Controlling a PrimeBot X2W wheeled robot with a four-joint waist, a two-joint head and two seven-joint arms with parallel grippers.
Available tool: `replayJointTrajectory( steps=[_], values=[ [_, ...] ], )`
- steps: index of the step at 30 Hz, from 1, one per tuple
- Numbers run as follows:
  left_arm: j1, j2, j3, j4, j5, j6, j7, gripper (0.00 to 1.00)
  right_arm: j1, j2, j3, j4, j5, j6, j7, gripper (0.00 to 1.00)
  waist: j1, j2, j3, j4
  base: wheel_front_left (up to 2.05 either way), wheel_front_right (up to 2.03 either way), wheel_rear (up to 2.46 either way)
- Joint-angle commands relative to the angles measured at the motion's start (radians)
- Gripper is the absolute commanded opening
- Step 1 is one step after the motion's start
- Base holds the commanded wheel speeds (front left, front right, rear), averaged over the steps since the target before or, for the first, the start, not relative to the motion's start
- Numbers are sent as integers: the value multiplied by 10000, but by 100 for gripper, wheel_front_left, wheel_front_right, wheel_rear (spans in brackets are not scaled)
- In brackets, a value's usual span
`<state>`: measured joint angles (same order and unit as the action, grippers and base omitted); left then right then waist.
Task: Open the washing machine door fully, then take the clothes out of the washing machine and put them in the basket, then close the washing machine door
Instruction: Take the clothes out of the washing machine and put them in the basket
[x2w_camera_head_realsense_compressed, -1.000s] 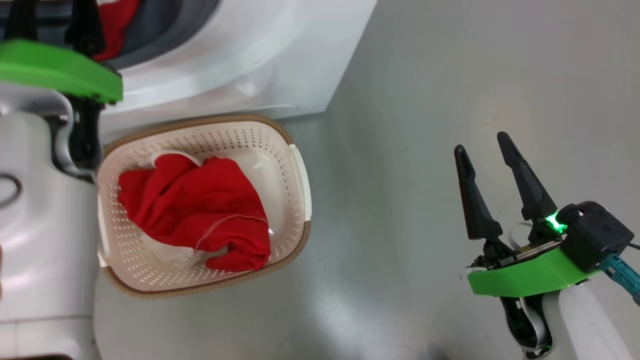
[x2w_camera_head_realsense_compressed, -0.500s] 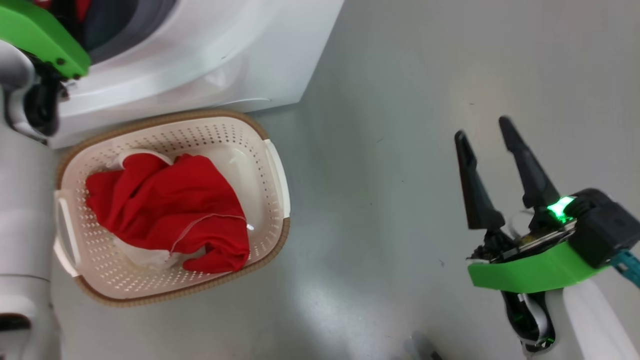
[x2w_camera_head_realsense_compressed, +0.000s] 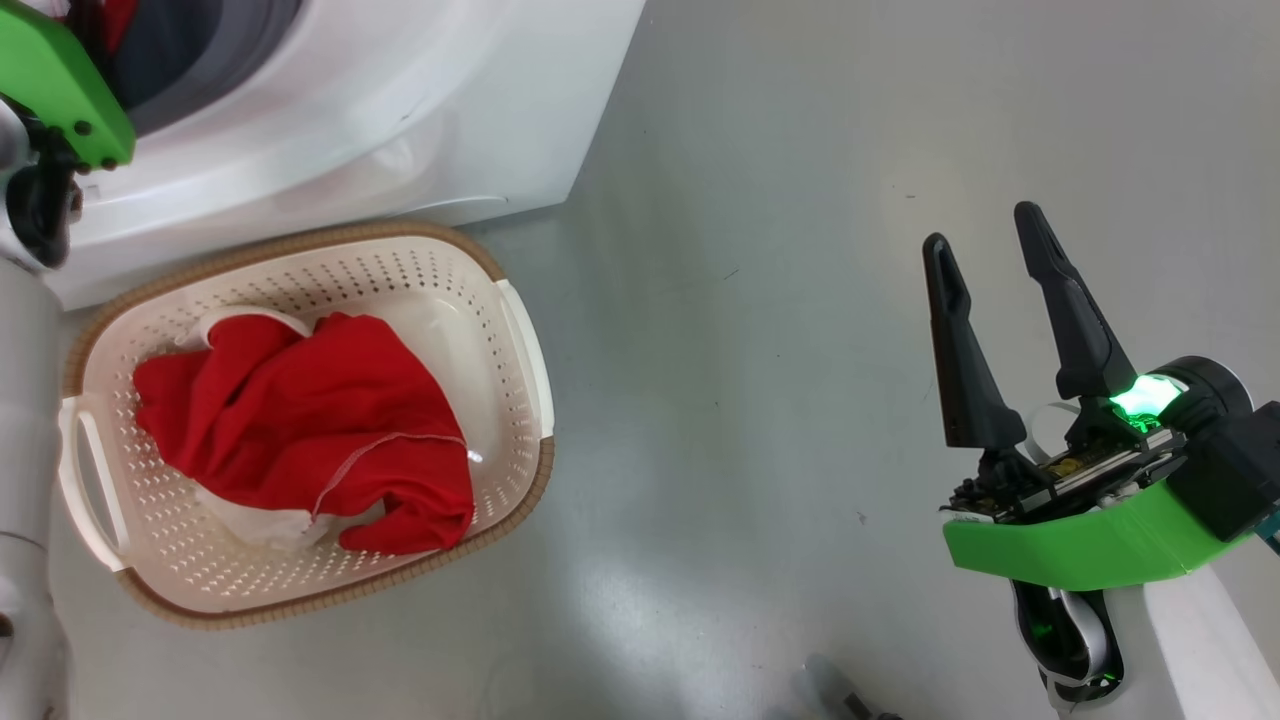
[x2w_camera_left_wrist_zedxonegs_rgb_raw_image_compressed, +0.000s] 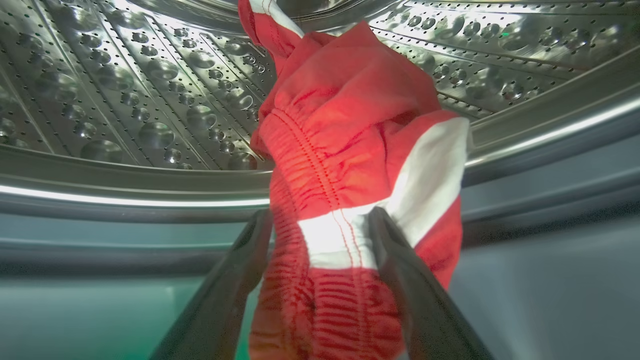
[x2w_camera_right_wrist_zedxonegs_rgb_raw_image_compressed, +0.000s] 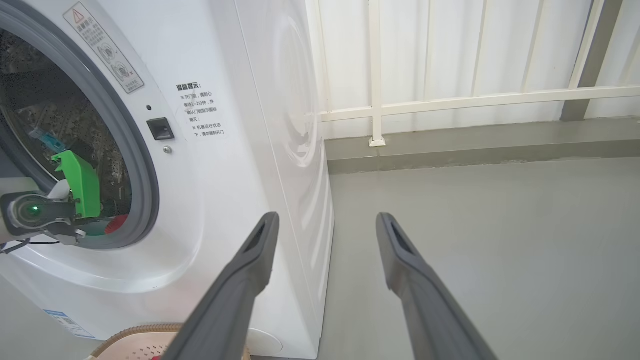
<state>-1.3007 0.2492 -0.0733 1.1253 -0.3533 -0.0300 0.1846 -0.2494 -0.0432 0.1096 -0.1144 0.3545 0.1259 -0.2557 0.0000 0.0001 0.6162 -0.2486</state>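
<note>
Chinese notice (x2w_camera_right_wrist_zedxonegs_rgb_raw_image_compressed: 199, 109) headed 温馨提示 on washing machine (x2w_camera_right_wrist_zedxonegs_rgb_raw_image_compressed: 240, 165), warning-triangle sticker (x2w_camera_right_wrist_zedxonegs_rgb_raw_image_compressed: 103, 48) above

Bright, even light — glare streaks the steel drum (x2w_camera_left_wrist_zedxonegs_rgb_raw_image_compressed: 150, 75) (wide-angle bending at edges), floor (x2w_camera_head_realsense_compressed: 800, 300) softly sheened.

A smooth grey floor (x2w_camera_head_realsense_compressed: 780, 300) is carrying everything here and is catching soft glare from the lights. The washing machine (x2w_camera_head_realsense_compressed: 380, 120) is standing directly on it. The basket (x2w_camera_head_realsense_compressed: 400, 272) is sitting on the floor just in front of the washing machine's lower front. Bare floor is spreading away past the machine's side panel.
</note>
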Motion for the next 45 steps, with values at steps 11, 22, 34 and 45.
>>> replayJointTrajectory(
  steps=[11,22,34,45],
  values=[
    [-164,435,-161,134,104,-73,-612,0,82,-70,313,-140,126,48,-61,100,0,-1,-45,143,0,0,0],
    [156,199,-270,-240,-69,-492,-2325,0,124,-70,287,-15,105,48,-61,100,0,-1,-291,438,0,0,0],
    [1598,41,-257,-1363,-143,-583,-4353,0,352,-70,98,64,-6,48,-61,100,0,-1,-953,902,0,0,0],
    [4077,-343,146,-4072,66,-408,-4460,0,637,-70,-155,126,-235,48,-61,100,0,-1,-1996,1363,0,0,0]
  ],
)
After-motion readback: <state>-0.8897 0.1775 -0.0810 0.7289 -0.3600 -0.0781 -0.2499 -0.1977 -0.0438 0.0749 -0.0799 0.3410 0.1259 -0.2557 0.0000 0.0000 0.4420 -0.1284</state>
